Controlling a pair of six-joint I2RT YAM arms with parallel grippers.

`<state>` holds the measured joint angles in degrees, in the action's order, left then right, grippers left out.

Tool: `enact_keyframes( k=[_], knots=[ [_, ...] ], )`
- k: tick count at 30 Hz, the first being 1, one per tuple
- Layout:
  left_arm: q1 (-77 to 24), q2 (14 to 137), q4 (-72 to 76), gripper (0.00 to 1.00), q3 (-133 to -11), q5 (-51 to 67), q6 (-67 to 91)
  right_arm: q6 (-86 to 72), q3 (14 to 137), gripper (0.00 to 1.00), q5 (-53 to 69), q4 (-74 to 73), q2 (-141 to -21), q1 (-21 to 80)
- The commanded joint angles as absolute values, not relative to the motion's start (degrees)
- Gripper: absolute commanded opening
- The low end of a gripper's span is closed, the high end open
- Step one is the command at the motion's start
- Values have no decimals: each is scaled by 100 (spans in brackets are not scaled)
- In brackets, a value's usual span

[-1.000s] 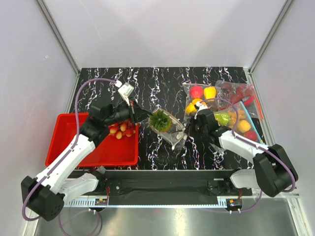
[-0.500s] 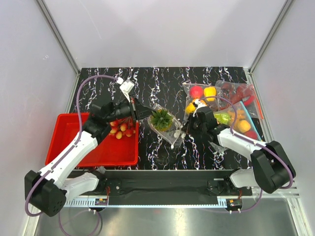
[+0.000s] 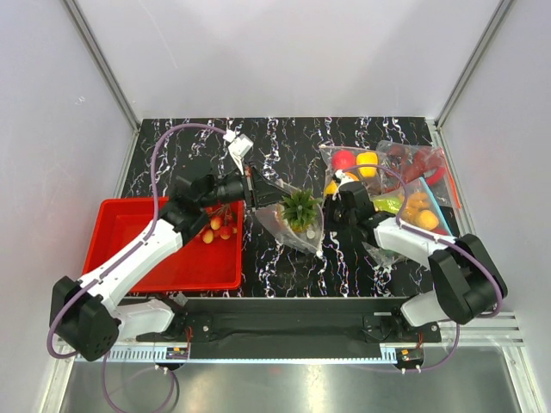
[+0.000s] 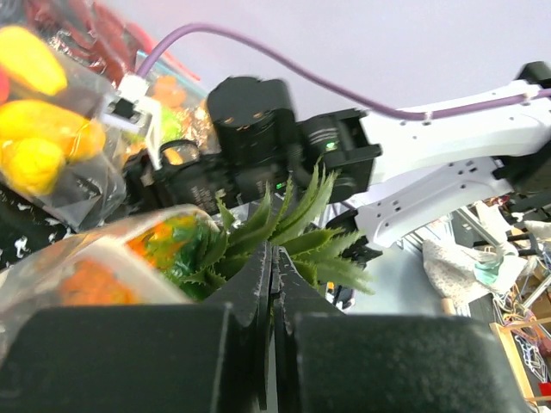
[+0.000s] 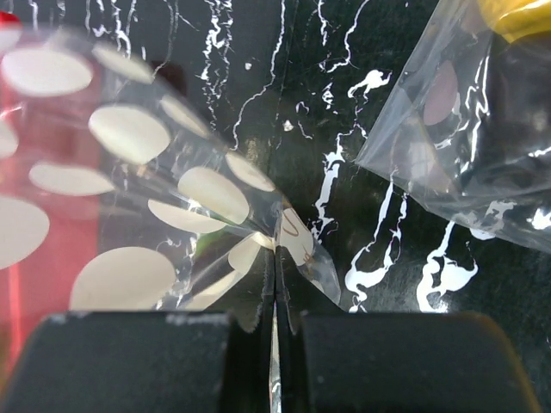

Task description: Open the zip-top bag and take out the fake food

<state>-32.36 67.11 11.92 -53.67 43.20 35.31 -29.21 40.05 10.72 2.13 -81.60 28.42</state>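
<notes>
On your left, the red tray [image 3: 112, 258] sits on the near-left part of the bench [image 3: 284, 146]. A bunch of red-yellow cherries [image 3: 217, 228] lies in the tray's right end. Just right of the tray, your left end effector [image 3: 261, 193] is pinched tight on the green leaves of the fake food in the zip-top bag [image 3: 288, 234]. In the left wrist view its fingers [image 4: 245, 297] are pressed together on the spiky green leaves, which poke up just beyond them. The bag is at mid-bench, spread between the two arms. The fake food [image 3: 301, 208], an orange fruit with a green top, is inside it. On the bag's right side, your right end effector [image 3: 328, 231] is clamped on a corner. The right wrist view shows its fingers [image 5: 258, 301] closed on clear film printed with white dots. Farther right, other clear bags [image 3: 405, 185] holding red, yellow and orange pieces lie on the bench's far-right part.
</notes>
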Motion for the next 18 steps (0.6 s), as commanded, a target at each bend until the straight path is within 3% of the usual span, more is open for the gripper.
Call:
enact_keyframes(
  k=[1, 18],
  knots=[
    [-3243, 6495, 1810, 0, -5678, 4649, 3779, -2988, 4254, 0, 1125, 466, -8340, 2804],
    [-3234, 6143, 2285, 0, -5845, 4816, 4148, -3023, 4271, 0, 1116, 729, -9009, 2804]
  ],
)
